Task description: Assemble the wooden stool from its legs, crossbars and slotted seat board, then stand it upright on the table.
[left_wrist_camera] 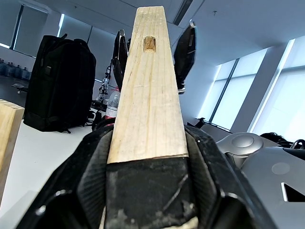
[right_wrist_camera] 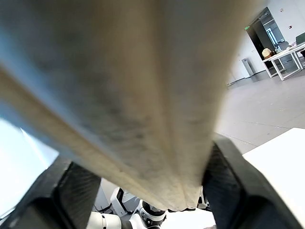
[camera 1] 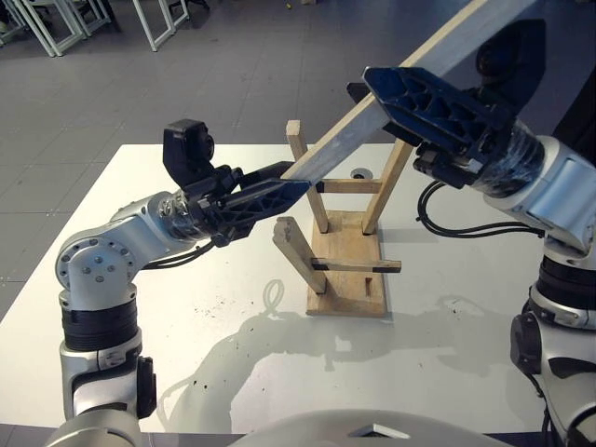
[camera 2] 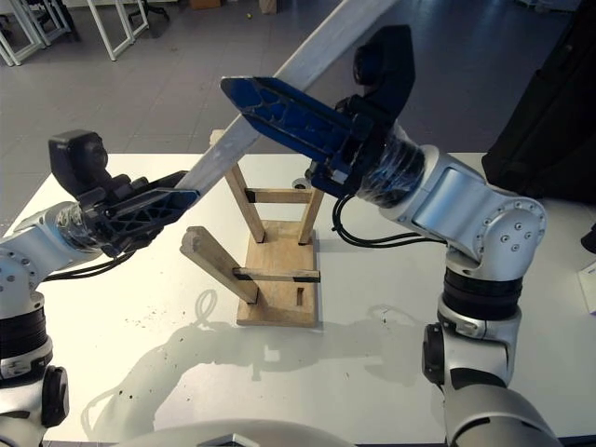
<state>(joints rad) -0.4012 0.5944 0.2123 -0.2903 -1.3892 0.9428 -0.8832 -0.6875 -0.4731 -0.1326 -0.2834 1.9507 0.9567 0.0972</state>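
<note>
A long wooden leg [camera 1: 345, 140] slants up over the table, held at its lower end. My left gripper [camera 1: 291, 182] is shut on its lower end, and the wood [left_wrist_camera: 147, 95] runs out between the fingers. My right gripper [camera 1: 361, 84] is closing on the leg higher up, with the wood [right_wrist_camera: 119, 95] close against its camera. Under the leg, the slotted seat board [camera 1: 346, 300] lies flat on the table. Two back legs joined by a crossbar [camera 1: 350, 186] stand up from it. A third, tilted leg [camera 1: 298, 253] at its front left carries another crossbar [camera 1: 358, 266].
The white table [camera 1: 186, 307] has a round cable hole [camera 1: 361, 174] behind the stool. A small loop-shaped shadow [camera 1: 272, 296] lies left of the seat board. Black cables [camera 1: 466, 225] hang from my right arm. Open floor and white frames lie beyond the table's far edge.
</note>
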